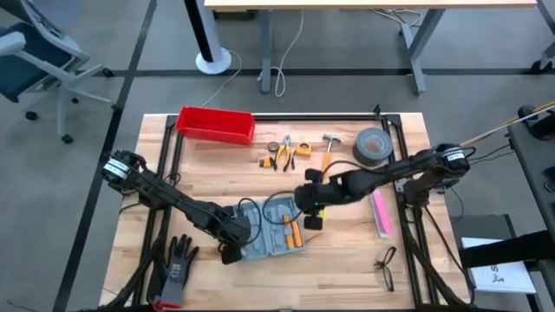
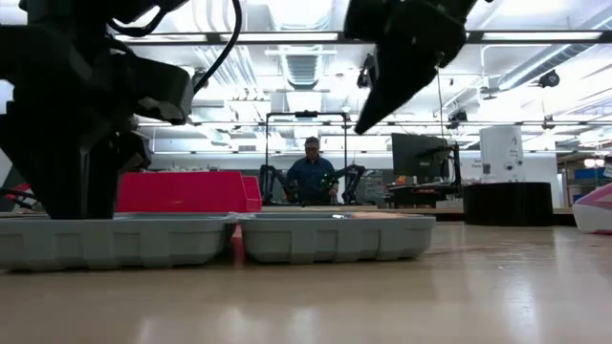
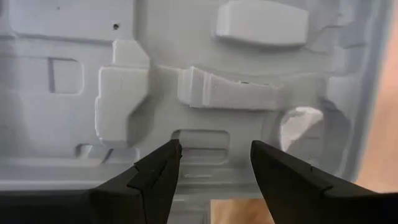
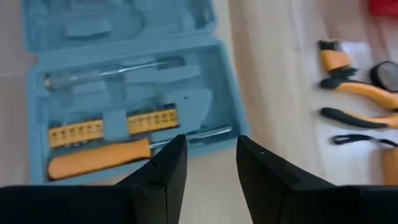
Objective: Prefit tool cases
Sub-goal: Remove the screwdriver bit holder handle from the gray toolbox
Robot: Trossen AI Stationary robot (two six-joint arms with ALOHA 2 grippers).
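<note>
Here both end effectors, left (image 3: 214, 162) and right (image 4: 211, 155), gape empty above the tool case (image 1: 269, 230).

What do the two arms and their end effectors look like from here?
Both arms are dark, jointed links with pale collars at the shoulder joints. The left end effector and right end effector each have two black, wedge-shaped fingers tapering to tips. No markings show.

Grey-blue hinged case (image 1: 270, 232) lies open flat on the table's near-centre; one moulded half holds an orange-handled screwdriver (image 4: 98, 160), bit strip and shaft.
</note>
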